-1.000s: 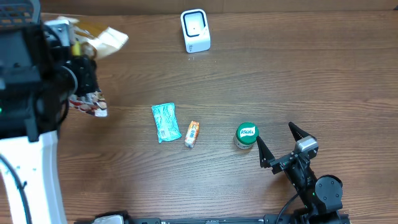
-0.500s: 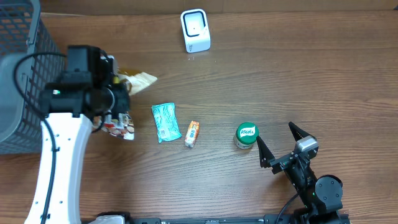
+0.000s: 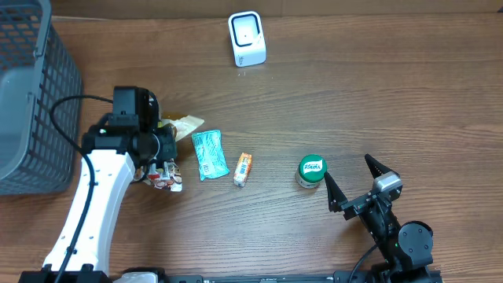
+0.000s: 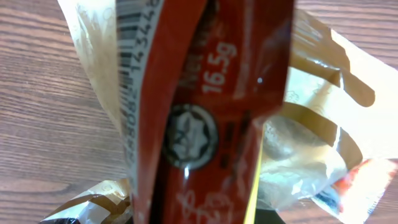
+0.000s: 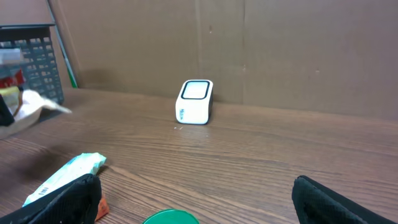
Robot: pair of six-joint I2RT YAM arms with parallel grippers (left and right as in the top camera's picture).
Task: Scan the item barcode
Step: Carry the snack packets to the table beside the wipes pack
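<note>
My left gripper [image 3: 159,148] is shut on the item, a red and gold snack packet [image 3: 180,126], holding it left of the table's middle. In the left wrist view this packet [image 4: 217,106] fills the frame and hides the fingers, and its barcode [image 4: 133,74] runs down the left edge. The white scanner [image 3: 247,38] stands at the back centre, well apart from the packet, and is also seen as a small white box [image 5: 195,101] in the right wrist view. My right gripper [image 3: 350,179] rests open at the front right, with nothing between its fingers.
A green-lidded jar [image 3: 311,171] stands just left of the right gripper. A teal pouch [image 3: 209,154] and a small orange pack [image 3: 243,169] lie mid-table beside the held packet. A grey plastic basket [image 3: 31,102] occupies the far left. A cardboard wall [image 5: 280,50] backs the table.
The left arm has swung right from above the basket to the table's left-middle, carrying the packet along. The right arm has not moved.
</note>
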